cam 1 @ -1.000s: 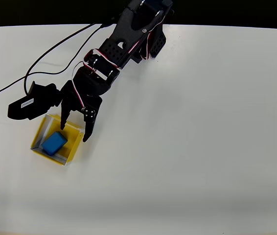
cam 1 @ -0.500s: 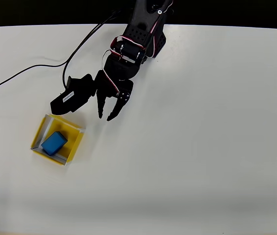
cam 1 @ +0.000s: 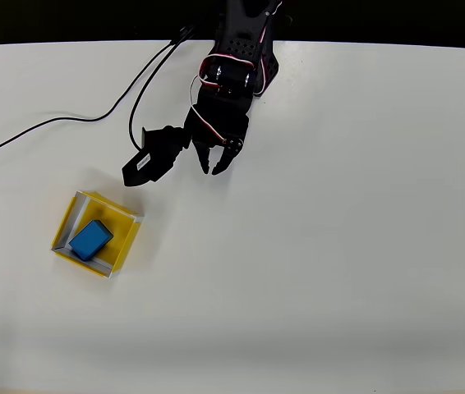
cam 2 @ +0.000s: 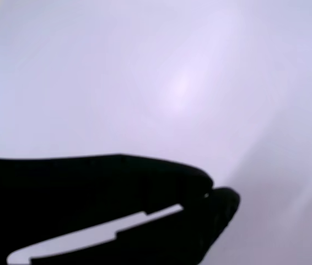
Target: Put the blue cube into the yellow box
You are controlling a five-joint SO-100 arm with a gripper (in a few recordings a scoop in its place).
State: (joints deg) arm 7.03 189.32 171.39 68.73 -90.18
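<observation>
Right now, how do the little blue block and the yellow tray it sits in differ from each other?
The blue cube is a solid, closed block; the yellow box is a hollow, open-topped tray. The cube is much smaller, covering only part of the box's floor. The cube is plain blue all over, while the box has pale rim edges. Both are angular and sit turned at a similar slant on the white table.

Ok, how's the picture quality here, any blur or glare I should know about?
Overhead view: sharp and evenly lit; the blue cube and yellow box are crisp with only faint shadows, and the table dims slightly toward the bottom edge. Wrist view: soft and out of focus, with a pale glare patch on the table and the gripper a featureless black silhouette, its jaws nearly touching at the tips.
</observation>
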